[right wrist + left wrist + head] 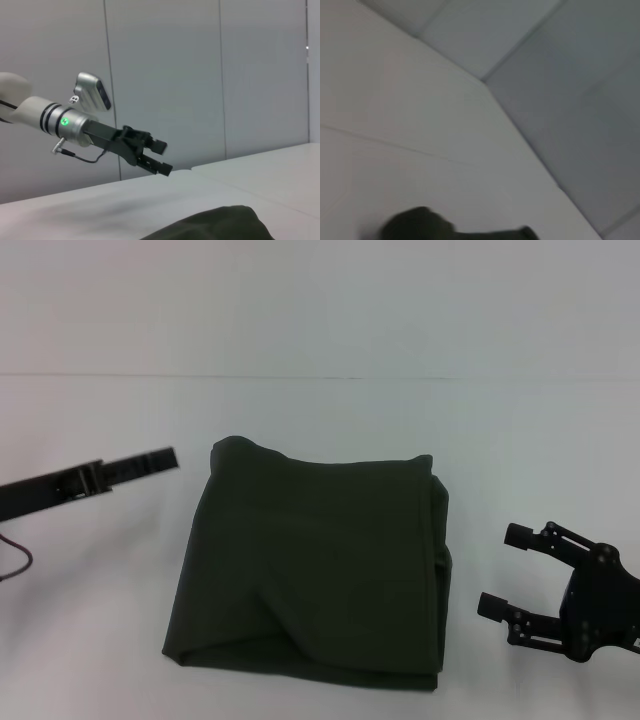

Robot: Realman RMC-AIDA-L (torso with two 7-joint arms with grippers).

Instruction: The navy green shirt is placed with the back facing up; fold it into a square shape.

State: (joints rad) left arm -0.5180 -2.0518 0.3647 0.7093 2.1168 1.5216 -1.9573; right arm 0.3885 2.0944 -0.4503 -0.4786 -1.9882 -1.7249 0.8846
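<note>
One shirt (pixel 315 575) lies on my worktop (pixel 320 410), and two claws flank it. The shirt is dark olive-green, a soft matte knit with no print, folded into a rough square with several layers showing along its right edge. It sits in the lower middle of the head frame. Its top left corner bulges up a little, the top right corner is a small rumpled peak, and a shallow diagonal crease runs across the lower half. The bottom edge is fairly straight.

My left claw (pixel 165 459) is at the left of the head frame, level with the shirt's top edge and just beside its top left corner, apart from the cloth. It is slim, black and flat as the head view shows it; in the right wrist view (pixel 162 157) its two blocky fingers stand slightly apart with nothing between them.

My right claw (pixel 505 570) is at the lower right of the head frame, near the shirt's right edge but not touching it. Its two black, jointed fingers with blocky tips are spread wide and hold nothing.

The worktop is plain, smooth and white, one flat surface with a faint seam across the back.
</note>
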